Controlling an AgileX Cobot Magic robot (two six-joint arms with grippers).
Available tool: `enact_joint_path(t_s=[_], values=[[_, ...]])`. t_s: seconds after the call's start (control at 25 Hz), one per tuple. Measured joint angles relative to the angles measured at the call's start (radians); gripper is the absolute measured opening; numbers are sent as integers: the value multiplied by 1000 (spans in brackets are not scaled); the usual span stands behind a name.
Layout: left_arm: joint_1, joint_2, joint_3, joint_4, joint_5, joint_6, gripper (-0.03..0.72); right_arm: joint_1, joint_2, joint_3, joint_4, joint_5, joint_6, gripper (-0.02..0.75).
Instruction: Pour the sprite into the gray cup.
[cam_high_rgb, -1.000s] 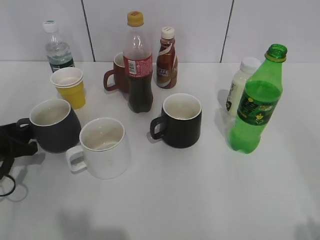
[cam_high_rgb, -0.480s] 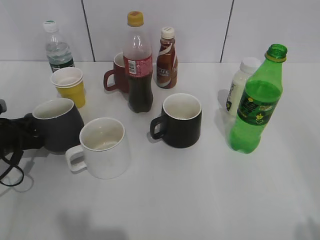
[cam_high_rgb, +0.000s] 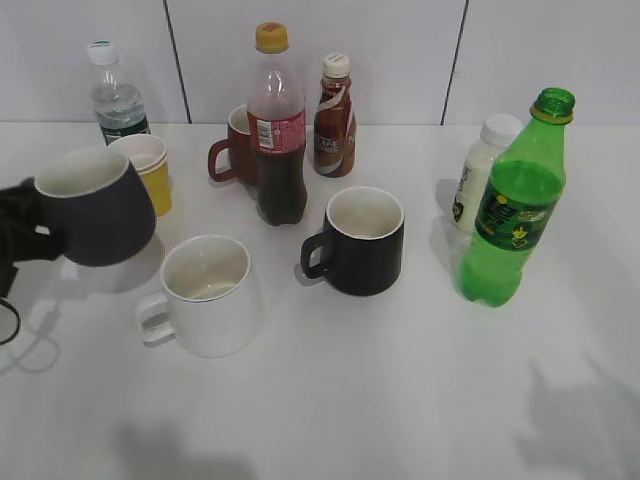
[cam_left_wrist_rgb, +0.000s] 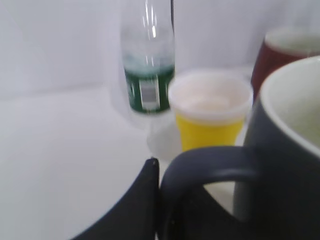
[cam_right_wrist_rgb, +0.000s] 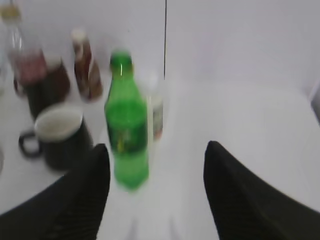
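Note:
The gray cup (cam_high_rgb: 95, 208) is lifted off the table at the far left, tilted slightly, empty with a white interior. My left gripper (cam_high_rgb: 18, 232) is shut on its loop handle (cam_left_wrist_rgb: 210, 165). The cup fills the right of the left wrist view (cam_left_wrist_rgb: 285, 165). The sprite (cam_high_rgb: 510, 210), a green bottle with a green cap, stands upright at the right. It also shows in the right wrist view (cam_right_wrist_rgb: 126, 127), blurred, ahead and slightly left of my open, empty right gripper (cam_right_wrist_rgb: 157, 172). The right gripper is outside the exterior view; only its shadow shows there.
A white mug (cam_high_rgb: 208, 295) and a black mug (cam_high_rgb: 362, 240) stand mid-table. A cola bottle (cam_high_rgb: 276, 130), a brown mug (cam_high_rgb: 235, 148), a coffee bottle (cam_high_rgb: 333, 105), a water bottle (cam_high_rgb: 112, 95), a yellow cup (cam_high_rgb: 150, 172) and a small white bottle (cam_high_rgb: 480, 170) stand behind.
My left gripper closed on the gray cup's handle and lifted the cup up off the table. A shadow of the right arm has appeared at the lower right.

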Motion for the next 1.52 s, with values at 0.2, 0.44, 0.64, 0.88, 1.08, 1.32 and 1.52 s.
enact_joint_path(t_s=[0.2, 0.44, 0.64, 0.88, 1.08, 1.32, 1.52], values=[[0, -132, 34, 43, -1, 0, 48, 1, 308, 106, 220, -531, -234, 447], [0, -224, 47, 96, 19, -7, 48, 87, 679, 145, 382, -804, -293, 447], [0, -227, 47, 97, 32, -11, 48, 290, 852, 164, 382, -950, -295, 449], [0, -227, 47, 101, 33, -11, 48, 411, 1015, 236, 376, -1096, -285, 496], [0, -227, 47, 103, 33, -11, 48, 414, 1096, 237, 370, -1263, -284, 580], [0, -227, 47, 105, 33, -11, 48, 414, 1210, 237, 285, -1313, -158, 587], [0, -227, 47, 131, 33, -11, 48, 414, 1315, 212, 201, -1422, -57, 587]])
